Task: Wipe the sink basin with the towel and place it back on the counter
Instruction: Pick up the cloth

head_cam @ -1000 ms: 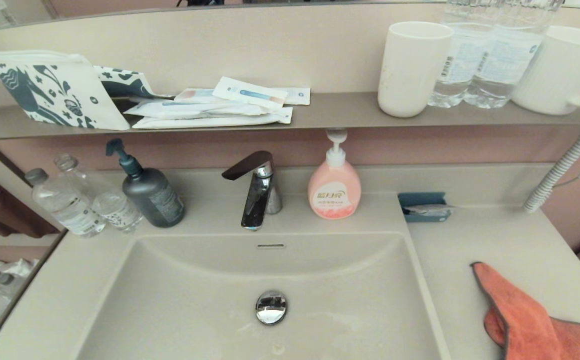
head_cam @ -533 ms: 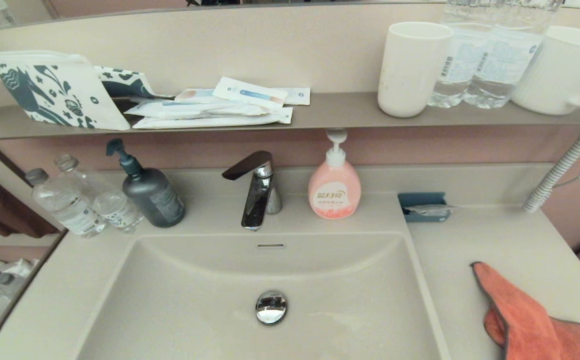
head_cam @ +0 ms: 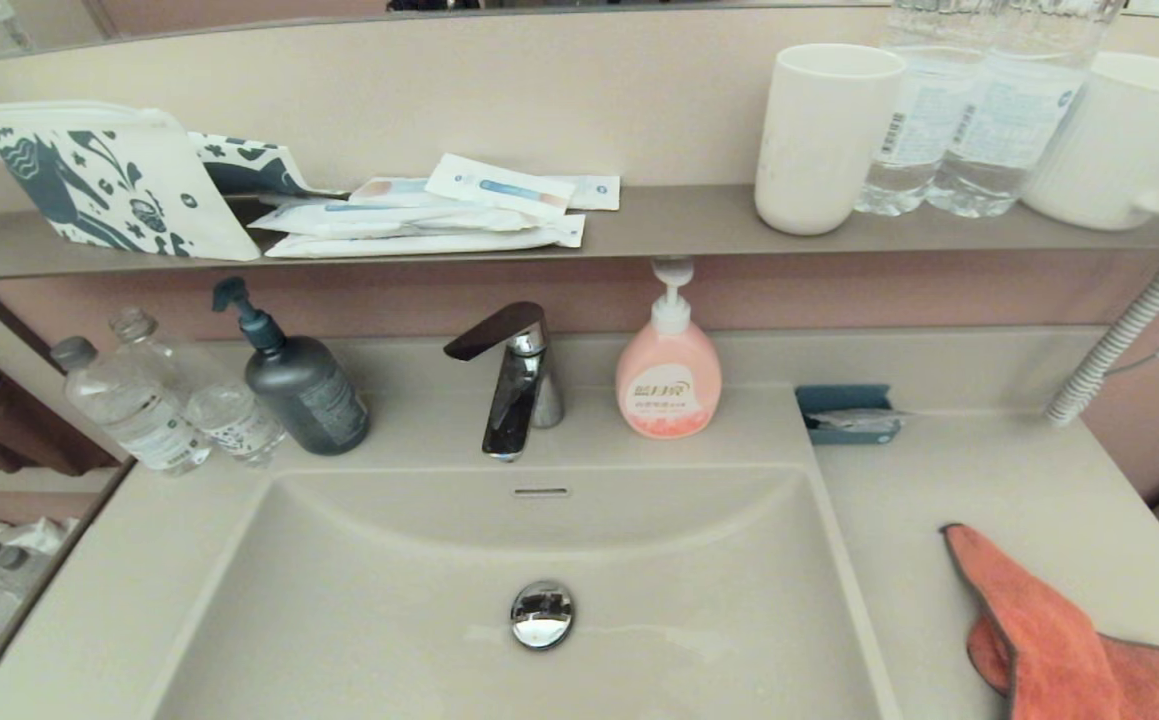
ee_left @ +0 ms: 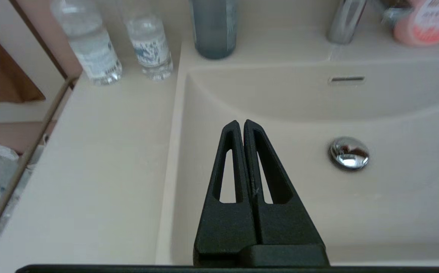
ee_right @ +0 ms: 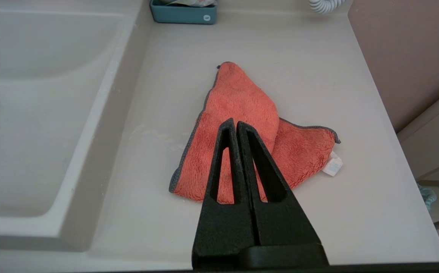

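The orange-coral towel (head_cam: 1059,640) (ee_right: 242,125) lies crumpled on the beige counter (head_cam: 1019,480) (ee_right: 336,212), to the right of the sink basin (head_cam: 419,610) (ee_right: 33,125). The basin holds a chrome drain plug (head_cam: 542,613) (ee_left: 349,152) and a slot overflow (head_cam: 541,492). My right gripper (ee_right: 236,122) hangs above the towel, shut and holding nothing. My left gripper (ee_left: 240,123) hovers over the basin's left part, shut and empty. Neither gripper shows in the head view.
A faucet (head_cam: 514,385), pink soap bottle (head_cam: 669,375), dark pump bottle (head_cam: 294,385) and two water bottles (head_cam: 164,405) line the back of the counter. A teal dish (head_cam: 847,412) (ee_right: 183,11) sits behind the towel. Cups and packets fill the grey shelf (head_cam: 639,225).
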Motion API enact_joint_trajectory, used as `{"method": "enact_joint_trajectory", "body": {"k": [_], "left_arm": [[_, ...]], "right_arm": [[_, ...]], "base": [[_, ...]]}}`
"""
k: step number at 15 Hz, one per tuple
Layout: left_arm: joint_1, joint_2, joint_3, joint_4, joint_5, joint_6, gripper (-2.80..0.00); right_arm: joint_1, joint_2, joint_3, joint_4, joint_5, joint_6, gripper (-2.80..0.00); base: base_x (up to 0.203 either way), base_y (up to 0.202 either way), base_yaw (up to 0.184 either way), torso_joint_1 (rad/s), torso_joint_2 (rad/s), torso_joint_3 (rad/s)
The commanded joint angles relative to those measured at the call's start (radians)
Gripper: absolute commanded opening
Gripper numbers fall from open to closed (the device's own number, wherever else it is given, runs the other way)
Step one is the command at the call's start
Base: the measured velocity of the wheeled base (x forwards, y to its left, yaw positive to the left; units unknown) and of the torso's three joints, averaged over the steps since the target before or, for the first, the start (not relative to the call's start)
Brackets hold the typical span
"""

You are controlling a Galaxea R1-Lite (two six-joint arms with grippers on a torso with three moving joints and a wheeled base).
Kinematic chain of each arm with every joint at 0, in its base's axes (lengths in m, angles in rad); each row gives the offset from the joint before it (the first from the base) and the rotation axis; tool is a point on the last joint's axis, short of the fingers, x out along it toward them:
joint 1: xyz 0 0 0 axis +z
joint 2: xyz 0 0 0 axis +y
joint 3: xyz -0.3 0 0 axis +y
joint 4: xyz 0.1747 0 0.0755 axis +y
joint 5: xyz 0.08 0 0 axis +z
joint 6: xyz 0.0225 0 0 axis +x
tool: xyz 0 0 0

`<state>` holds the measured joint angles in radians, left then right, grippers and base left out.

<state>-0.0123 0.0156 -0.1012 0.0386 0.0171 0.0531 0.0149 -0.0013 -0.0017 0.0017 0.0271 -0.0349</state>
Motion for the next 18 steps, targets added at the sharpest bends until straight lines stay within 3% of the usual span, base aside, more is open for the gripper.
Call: {"method": "enact_joint_trajectory", "body": {"k": [1, 4, 18], "left_arm": [[0.0, -0.015, 0.036, -0.033, -0.002, -0.001, -2.8], [0.0, -0.016, 0.101, -0.076, -0.004, 0.009, -2.8], [0.0, -0.016, 0.101, -0.037, 0.001, -0.024, -2.8]], "right_arm": [[-0.001, 0.001, 0.0, 0.0, 0.001, 0.0, -2.8], [0.0, 0.001, 0.0, 0.0, 0.001, 0.0, -2.8], [0.0, 0.001, 0.0, 0.0, 0.001, 0.0, -2.8]], "base": [[0.0, 0.0, 0.0, 0.0, 0.0, 0.0], [0.0, 0.0, 0.0, 0.0, 0.0, 0.0], [0.0, 0.0, 0.0, 0.0, 0.0, 0.0]]}}
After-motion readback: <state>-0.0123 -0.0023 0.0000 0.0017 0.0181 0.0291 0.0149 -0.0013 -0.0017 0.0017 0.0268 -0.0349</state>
